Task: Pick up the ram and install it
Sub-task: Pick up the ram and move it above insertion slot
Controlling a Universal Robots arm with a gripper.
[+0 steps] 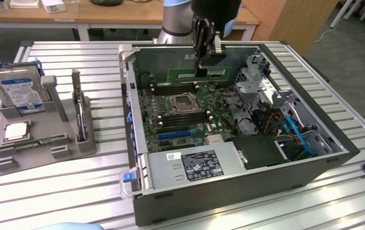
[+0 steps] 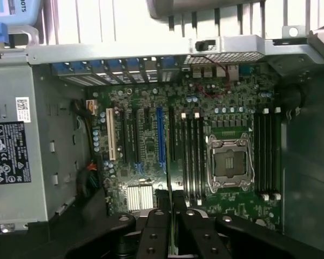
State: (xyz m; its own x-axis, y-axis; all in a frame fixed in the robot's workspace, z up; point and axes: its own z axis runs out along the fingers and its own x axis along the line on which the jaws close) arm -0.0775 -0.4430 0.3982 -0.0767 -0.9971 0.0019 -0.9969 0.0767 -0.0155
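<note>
The black two-fingered gripper on the robot arm is closed tight on the ram, a long, thin green stick. It holds the stick by its middle, so both ends poke out free at the sides. The ram hangs in the air inside the big open grey computer case, near the case's far wall and above the flat green main board. It is not in a slot yet. In the wrist view the ram shows as a thin line, edge on, squeezed between the dark fingers. That line runs the same way as the long black slots beside the square silver chip socket. My guess is that it is held like this so its bottom edge can go straight down into one slot. Near the table's left edge in the exterior view sits a grey plastic holder. It keeps a blue-labelled hard drive, a tall upright card and a square silver chip well apart from the case, out of the arm's way.
</note>
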